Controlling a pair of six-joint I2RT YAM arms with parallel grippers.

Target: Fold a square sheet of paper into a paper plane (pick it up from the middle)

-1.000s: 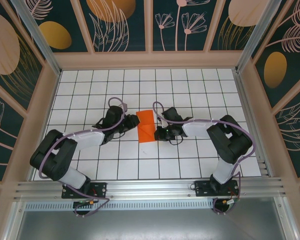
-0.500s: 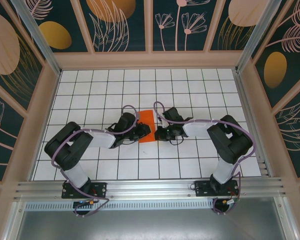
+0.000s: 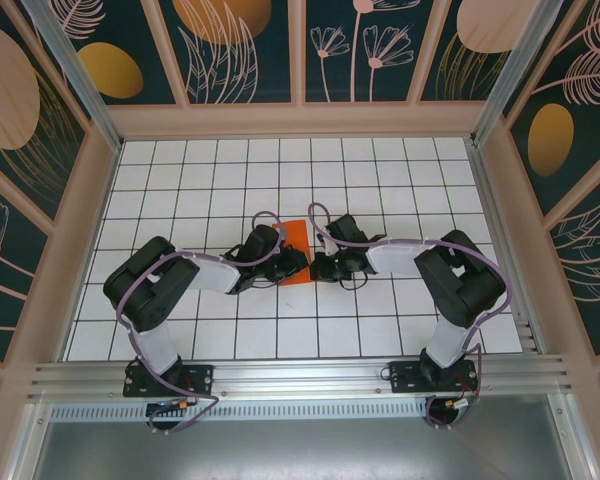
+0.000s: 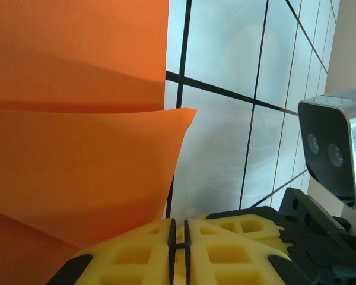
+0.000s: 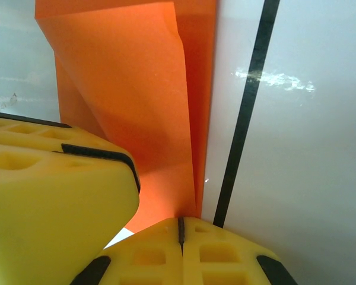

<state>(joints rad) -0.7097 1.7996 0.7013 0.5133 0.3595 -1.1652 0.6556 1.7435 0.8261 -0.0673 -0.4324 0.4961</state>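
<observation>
Orange paper [image 3: 296, 238], partly folded with flaps overlapping, lies flat near the middle of the white gridded counter [image 3: 180, 190], squeezed between the two hands. The left hand [image 3: 287, 266] sits over the paper's near left corner, and the right hand [image 3: 316, 266] is at its near right edge; the two nearly meet. In the left wrist view the paper [image 4: 77, 148] shows as stacked layers with one pointed flap corner, its lower edge running down behind the left hand [image 4: 179, 234], whose yellow pads are nearly together with a small gap showing. Whether paper is caught in that gap cannot be told. A silver camera [image 4: 333, 153] on the right arm looms just beside it. In the right wrist view a fold line of the paper [image 5: 136, 89] runs straight to the right hand [image 5: 180, 228], its pads together, and a bulky yellow block [image 5: 53, 190] crowds in from the left, covering the paper's lower part. Wooden-framed patterned walls [image 3: 240, 50] box in the counter.
</observation>
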